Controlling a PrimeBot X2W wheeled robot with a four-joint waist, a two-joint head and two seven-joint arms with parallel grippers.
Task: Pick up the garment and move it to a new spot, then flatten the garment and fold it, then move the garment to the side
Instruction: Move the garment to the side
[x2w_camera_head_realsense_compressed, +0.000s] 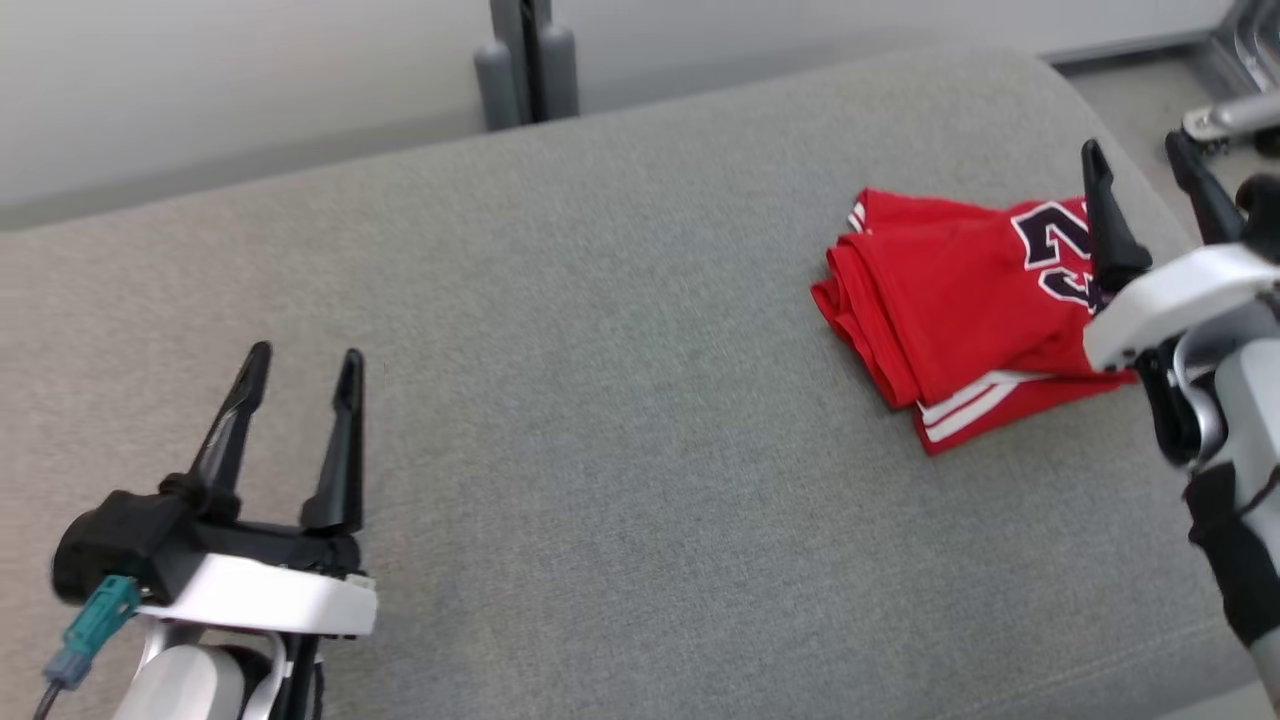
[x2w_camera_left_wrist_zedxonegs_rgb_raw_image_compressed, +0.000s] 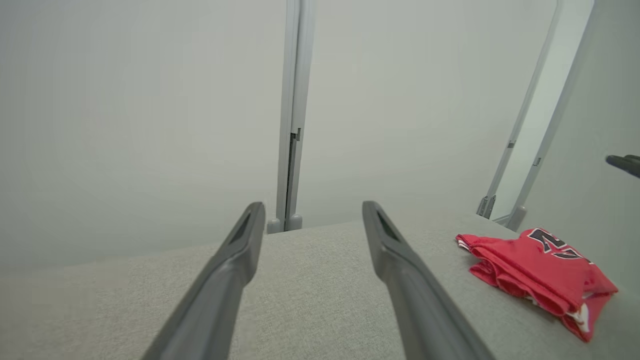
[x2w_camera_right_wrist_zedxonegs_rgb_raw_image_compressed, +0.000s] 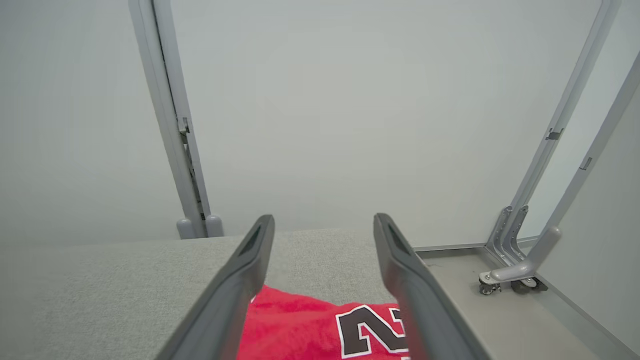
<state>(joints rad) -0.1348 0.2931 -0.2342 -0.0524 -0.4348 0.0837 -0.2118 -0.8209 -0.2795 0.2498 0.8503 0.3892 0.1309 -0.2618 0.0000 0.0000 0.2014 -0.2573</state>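
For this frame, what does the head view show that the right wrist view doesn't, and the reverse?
Head view, not right wrist view: the open left tool and the garment's folded, white-striped edges. Right wrist view, not head view: the grey post's upper length with its bracket. Both: the open right tool by the red garment's number, on the grey cushion.
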